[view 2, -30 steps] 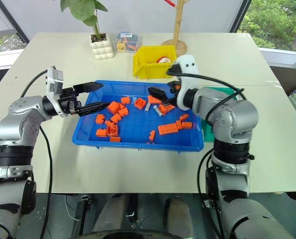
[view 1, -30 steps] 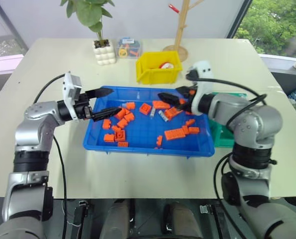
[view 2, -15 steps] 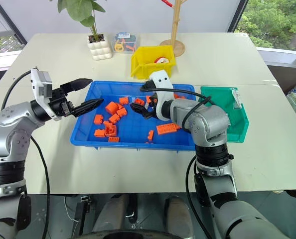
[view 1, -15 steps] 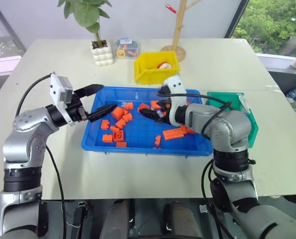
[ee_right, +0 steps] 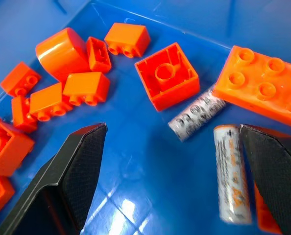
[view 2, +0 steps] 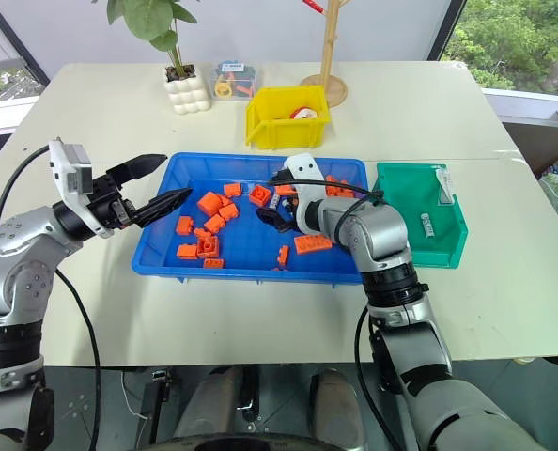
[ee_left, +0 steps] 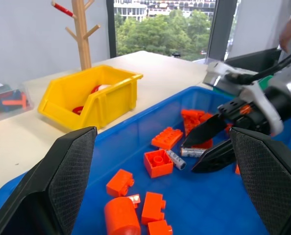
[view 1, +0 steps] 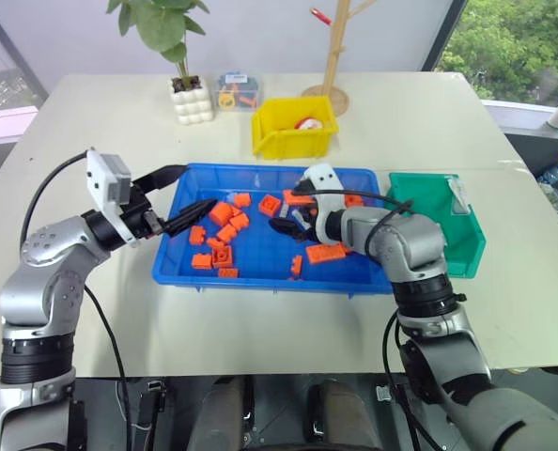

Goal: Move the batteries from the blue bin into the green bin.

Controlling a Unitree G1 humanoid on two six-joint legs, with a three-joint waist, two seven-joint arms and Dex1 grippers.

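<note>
Batteries, small silver-grey cylindrical cells, lie on the floor of the wide shallow bright-blue plastic bin among scattered orange toy bricks.

From the head views, the blue bin sits mid-bench, with the deep green plastic bin just beside its right end and the smaller yellow plastic bin behind it. The right tool hangs low inside the blue bin with its black fingers spread wide and nothing between them. The left tool hovers over the bin's left edge, also spread and empty. One battery appears to lie already inside the green bin, though it is too small to be sure.

In the left wrist view, the left tool's fingers stand far apart, framing the bricks, and the right tool points down beside a grey cell next to a square orange brick.

In the right wrist view, two batteries lie between the open fingers: one touching the square brick, the other close along the far finger, near a long studded orange brick.

The risk is crowding. If the fingers close from here they could trap a brick along with a cell, or nudge the round battery so it rolls aside and slips free.
</note>
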